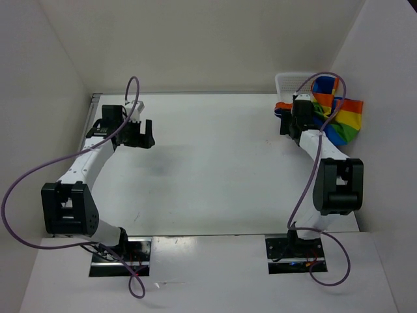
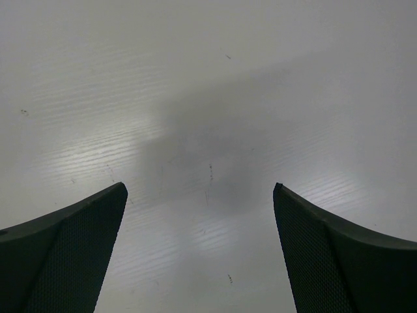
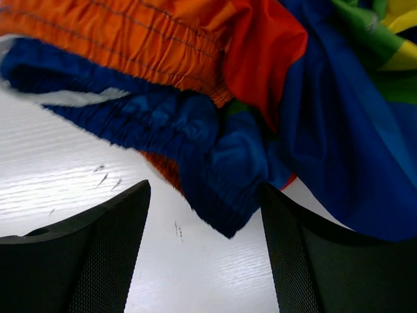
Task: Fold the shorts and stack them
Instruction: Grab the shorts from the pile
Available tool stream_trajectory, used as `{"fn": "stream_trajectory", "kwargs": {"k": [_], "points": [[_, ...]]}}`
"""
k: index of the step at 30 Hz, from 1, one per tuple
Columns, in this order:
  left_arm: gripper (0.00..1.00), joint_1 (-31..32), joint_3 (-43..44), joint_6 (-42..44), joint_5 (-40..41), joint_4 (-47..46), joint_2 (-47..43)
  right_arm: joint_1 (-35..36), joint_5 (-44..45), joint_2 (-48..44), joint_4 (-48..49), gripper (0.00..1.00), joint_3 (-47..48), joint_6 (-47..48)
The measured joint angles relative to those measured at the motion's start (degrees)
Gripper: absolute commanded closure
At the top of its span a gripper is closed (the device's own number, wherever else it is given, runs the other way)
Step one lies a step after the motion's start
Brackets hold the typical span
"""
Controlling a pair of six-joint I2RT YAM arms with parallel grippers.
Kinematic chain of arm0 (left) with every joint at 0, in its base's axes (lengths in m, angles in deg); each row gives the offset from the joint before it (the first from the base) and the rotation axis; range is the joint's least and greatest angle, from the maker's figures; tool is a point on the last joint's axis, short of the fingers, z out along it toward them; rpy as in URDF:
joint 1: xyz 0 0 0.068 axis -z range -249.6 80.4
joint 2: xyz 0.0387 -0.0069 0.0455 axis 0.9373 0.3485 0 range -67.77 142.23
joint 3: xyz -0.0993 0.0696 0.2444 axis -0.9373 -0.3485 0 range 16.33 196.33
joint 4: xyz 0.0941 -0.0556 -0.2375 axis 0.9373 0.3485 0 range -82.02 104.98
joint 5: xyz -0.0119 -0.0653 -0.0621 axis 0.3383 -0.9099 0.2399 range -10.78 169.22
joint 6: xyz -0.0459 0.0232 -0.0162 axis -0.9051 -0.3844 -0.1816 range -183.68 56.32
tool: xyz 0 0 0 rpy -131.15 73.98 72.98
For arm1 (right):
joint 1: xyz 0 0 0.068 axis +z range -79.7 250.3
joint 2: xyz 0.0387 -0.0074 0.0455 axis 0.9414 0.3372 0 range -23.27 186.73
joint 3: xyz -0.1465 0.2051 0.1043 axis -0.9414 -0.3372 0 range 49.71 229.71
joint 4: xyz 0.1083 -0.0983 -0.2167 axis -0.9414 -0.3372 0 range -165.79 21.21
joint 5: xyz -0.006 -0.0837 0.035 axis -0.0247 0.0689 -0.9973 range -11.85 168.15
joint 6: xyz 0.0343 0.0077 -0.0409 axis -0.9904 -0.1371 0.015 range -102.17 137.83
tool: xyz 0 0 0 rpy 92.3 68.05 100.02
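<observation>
Black textured fingers of the right gripper stand spread at the bottom of its wrist view. A blue gathered fold of the shorts reaches down between them, not yet pinched. The left gripper is also spread wide, over bare white table with nothing between its fingers. In the top view it hangs at the upper left, well apart from the cloth.

The likely trouble is the grasp itself. The garment is bunched, so a close here would probably catch either several layers at once or only the tip of that fold. In the first case the shorts would rise as a clump instead of opening out; in the second the fold could slip free. A white mesh basket sits just behind the heap, and a careless drag could snag the cloth on its rim.

The shorts lie crumpled at the upper right of the top view, just beside the right gripper and close to the table's right edge. An orange elastic waistband with stitched gathers crosses the top of the wrist view. Red and deep blue panels lie beyond it, with green and yellow at the far upper right. The fabric looks thin and limp.
</observation>
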State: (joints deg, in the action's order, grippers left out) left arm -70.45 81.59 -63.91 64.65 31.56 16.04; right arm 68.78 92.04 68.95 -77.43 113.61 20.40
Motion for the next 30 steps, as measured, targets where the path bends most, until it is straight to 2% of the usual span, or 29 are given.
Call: {"fn": "stream_trajectory", "kwargs": {"k": [2, 6, 8, 11, 12, 13, 14, 21, 30], "points": [[0.00, 0.28, 0.00, 0.00, -0.07, 0.22, 0.11, -0.28, 0.44, 2.36, 0.00, 0.23, 0.85, -0.04], [0.00, 0.35, 0.00, 0.00, -0.26, 0.26, 0.11, -0.31, 0.46, 2.97, 0.07, 0.23, 2.36, -0.61], [0.00, 0.35, 0.00, 0.00, -0.28, 0.22, 0.20, -0.31, 0.68, 3.08, 0.44, 0.28, 2.54, -1.18], [0.00, 0.35, 0.02, 0.00, -0.28, 0.22, 0.63, -0.26, 1.62, 3.48, 0.70, 0.40, 2.54, -1.86], [0.00, 0.35, 0.02, 0.00, -0.28, 0.24, 0.87, -0.24, 1.77, 3.63, 0.92, 0.51, 2.54, -2.03], [0.00, 0.35, 0.02, 0.00, -0.28, 0.28, 1.07, -0.17, 1.64, 3.72, 1.01, 0.56, 2.54, -2.14], [0.00, 0.35, 0.02, 0.02, -0.28, 0.26, 1.20, -0.04, 1.77, 3.74, 0.98, 0.65, 2.54, -2.34], [0.00, 0.35, 0.02, 0.00, -0.42, 0.24, 1.29, -0.33, 5.46, 4.63, 3.26, 0.99, 2.73, -1.18], [0.00, 0.35, 0.02, 0.00, -0.98, 0.26, 1.29, 0.55, 6.16, 4.17, 3.19, 1.00, 3.61, 0.55]]}}
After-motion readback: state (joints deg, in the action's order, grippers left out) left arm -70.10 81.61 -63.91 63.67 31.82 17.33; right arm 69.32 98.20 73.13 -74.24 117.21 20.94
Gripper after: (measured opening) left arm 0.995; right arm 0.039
